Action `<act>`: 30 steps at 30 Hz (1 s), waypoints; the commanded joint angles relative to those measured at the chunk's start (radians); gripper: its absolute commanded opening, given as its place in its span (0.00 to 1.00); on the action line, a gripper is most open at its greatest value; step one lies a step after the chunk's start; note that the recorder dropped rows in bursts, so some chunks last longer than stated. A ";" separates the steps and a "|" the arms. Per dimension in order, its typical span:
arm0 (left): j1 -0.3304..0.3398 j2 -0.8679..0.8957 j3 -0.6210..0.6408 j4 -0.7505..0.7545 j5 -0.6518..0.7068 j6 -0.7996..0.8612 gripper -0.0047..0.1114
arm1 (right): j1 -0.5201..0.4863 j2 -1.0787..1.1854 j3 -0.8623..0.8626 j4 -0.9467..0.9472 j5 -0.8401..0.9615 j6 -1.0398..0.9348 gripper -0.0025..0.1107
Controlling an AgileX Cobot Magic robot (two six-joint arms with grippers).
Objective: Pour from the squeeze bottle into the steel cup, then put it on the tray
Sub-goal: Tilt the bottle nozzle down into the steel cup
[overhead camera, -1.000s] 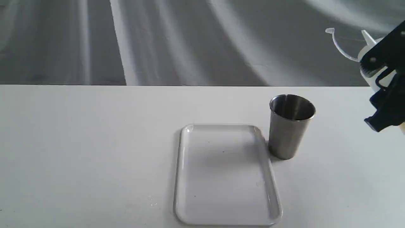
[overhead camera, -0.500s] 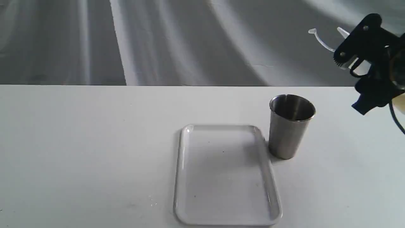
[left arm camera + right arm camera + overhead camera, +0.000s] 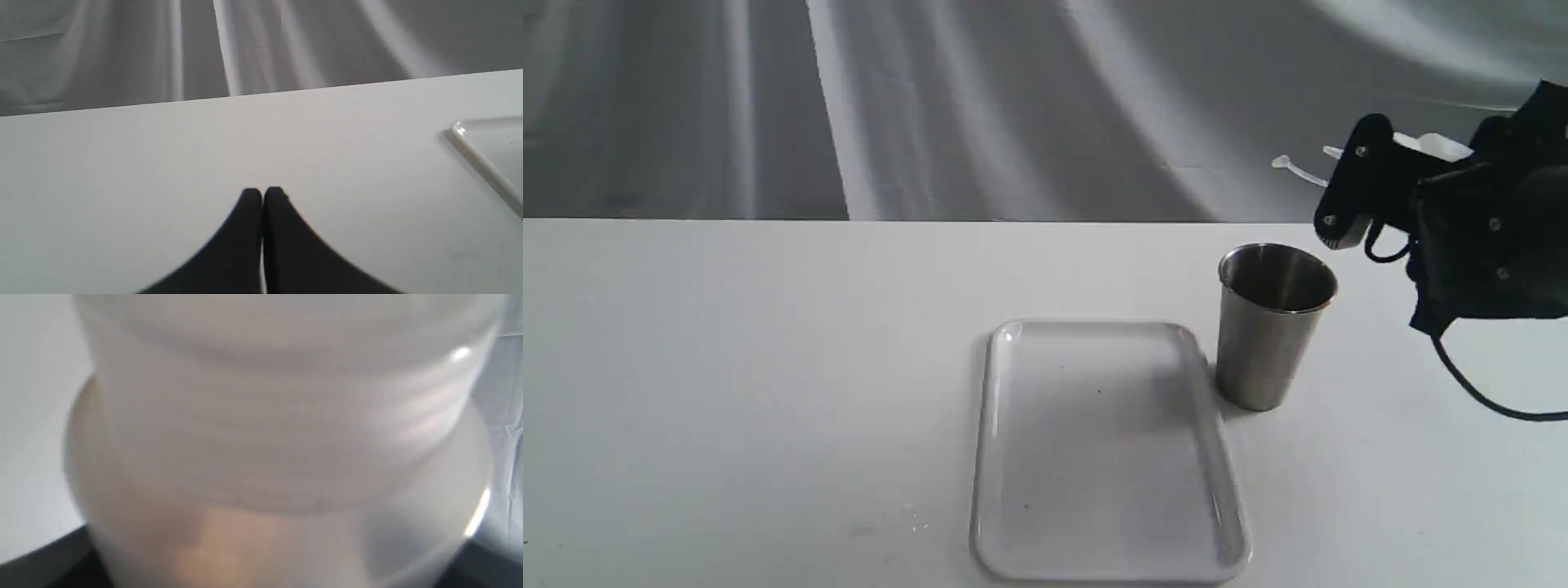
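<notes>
Exterior view: right gripper (image 3: 1368, 167) clamps squeeze bottle (image 3: 1433, 145), body mostly hidden; left gripper (image 3: 262, 194) closed.

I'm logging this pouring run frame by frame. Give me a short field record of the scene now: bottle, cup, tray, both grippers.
tray: flat on the table, nothing on it
steel cup: upright on the table, beside the tray's right rim
squeeze bottle: tipped nearly level in the air, nozzle toward the steel cup, no stream visible
right gripper: closed on the squeeze bottle
left gripper: shut, holding nothing, above the table
</notes>
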 commanded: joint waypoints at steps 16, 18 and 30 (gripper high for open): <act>0.002 -0.003 0.004 -0.001 -0.007 -0.005 0.04 | 0.041 0.020 -0.008 -0.157 0.115 0.086 0.11; 0.002 -0.003 0.004 -0.001 -0.007 -0.005 0.04 | 0.041 0.026 -0.008 -0.157 0.128 0.086 0.11; 0.002 -0.003 0.004 -0.001 -0.007 -0.003 0.04 | 0.072 0.027 -0.008 -0.122 0.177 0.086 0.11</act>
